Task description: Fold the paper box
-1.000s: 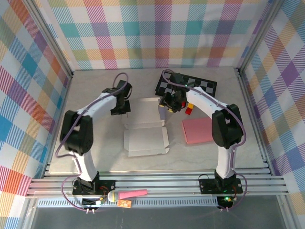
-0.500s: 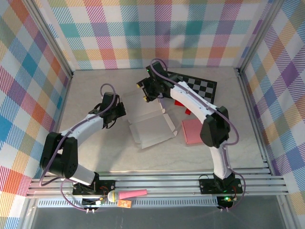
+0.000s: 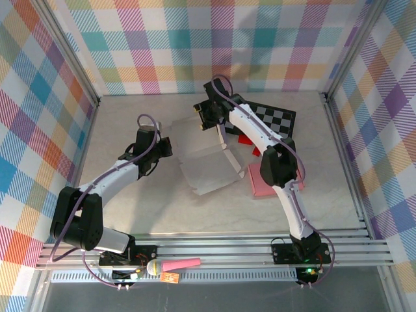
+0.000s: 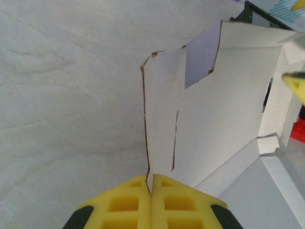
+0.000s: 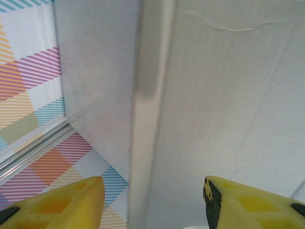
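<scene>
Checking in, operator: where is the paper box sitting?

On the top camera I see the paper box (image 3: 208, 166) near the middle of the bench (image 3: 130, 208). It is white and only partly folded, with its panels at angles to one another and a skewed lower panel reaching toward 5 o'clock.

And the left end effector?

I have the left end effector (image 3: 166, 153) at the box's 9 o'clock edge. On its wrist camera the yellow fingers (image 4: 124, 205) are pressed together. The thin edge of a white flap runs straight down into the seam between them, so I read it as pinching the box by that flap.

What about the right side?

The right end effector (image 3: 205, 117) hovers at the box's 12 o'clock, close to the far panel. Its wrist camera shows the yellow fingertips (image 5: 252, 205) spread well apart. A pale, blurred strip runs between them, and I cannot tell what it is or whether it touches either one.

Anything else on the bench?

A pink sheet (image 3: 270, 179) lies flat just beside the box at 3 o'clock. A black-and-white checkered board (image 3: 276, 120) lies at 1 o'clock, partly under the right arm. I also see a small red piece (image 3: 246, 139) between the board and the box.
</scene>
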Robot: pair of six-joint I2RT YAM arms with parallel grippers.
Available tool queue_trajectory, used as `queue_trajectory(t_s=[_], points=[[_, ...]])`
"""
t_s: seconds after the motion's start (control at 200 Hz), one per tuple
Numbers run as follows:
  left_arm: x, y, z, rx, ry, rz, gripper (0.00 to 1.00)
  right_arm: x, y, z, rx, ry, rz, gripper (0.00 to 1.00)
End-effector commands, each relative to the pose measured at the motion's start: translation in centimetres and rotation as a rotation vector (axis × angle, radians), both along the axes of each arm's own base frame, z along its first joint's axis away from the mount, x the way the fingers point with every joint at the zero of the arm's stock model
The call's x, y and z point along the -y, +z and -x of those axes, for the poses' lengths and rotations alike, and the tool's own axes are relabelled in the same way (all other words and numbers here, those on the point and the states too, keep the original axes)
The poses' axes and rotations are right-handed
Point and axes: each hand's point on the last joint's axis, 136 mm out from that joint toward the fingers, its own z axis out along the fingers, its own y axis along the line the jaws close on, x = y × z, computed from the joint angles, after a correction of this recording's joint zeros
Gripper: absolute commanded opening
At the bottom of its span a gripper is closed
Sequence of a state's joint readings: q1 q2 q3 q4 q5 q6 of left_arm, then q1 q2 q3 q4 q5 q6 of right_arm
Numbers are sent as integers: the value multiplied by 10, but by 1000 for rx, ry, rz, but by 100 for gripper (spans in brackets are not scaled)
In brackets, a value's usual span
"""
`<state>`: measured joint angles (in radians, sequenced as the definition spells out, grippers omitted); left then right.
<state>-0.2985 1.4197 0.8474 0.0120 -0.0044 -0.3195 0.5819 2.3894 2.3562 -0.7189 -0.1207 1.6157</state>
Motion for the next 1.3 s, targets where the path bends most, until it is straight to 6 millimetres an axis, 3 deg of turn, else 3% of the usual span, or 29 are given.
queue_trajectory(t_s=[0.0,0.18,0.295,0.46,0.65,0.84,0.98,1.1,1.255,1.295], points=[[7,10,-2,55,-52,-7,0,-13,8,-9,35,29,-65,57],[8,10,-2,58,-65,-23,0,-22,-3,-8,1,55,-98,52],[8,10,-3,57,-68,-33,0,-22,-7,-7,-8,56,-101,40],[5,9,-3,55,-59,-47,0,-20,5,-8,31,58,-103,0],[-5,-3,2,26,-6,-64,0,-12,30,5,168,42,-143,0],[-8,-14,15,-52,49,24,35,-3,31,35,289,57,-182,0],[-12,-9,34,-77,124,138,42,1,29,49,415,58,-235,0],[-21,4,53,-77,170,166,41,-2,34,56,475,76,-268,0],[-29,51,75,-4,183,226,42,-10,38,58,516,101,-271,0],[-32,54,83,-19,199,229,45,-13,36,57,527,114,-275,0]])
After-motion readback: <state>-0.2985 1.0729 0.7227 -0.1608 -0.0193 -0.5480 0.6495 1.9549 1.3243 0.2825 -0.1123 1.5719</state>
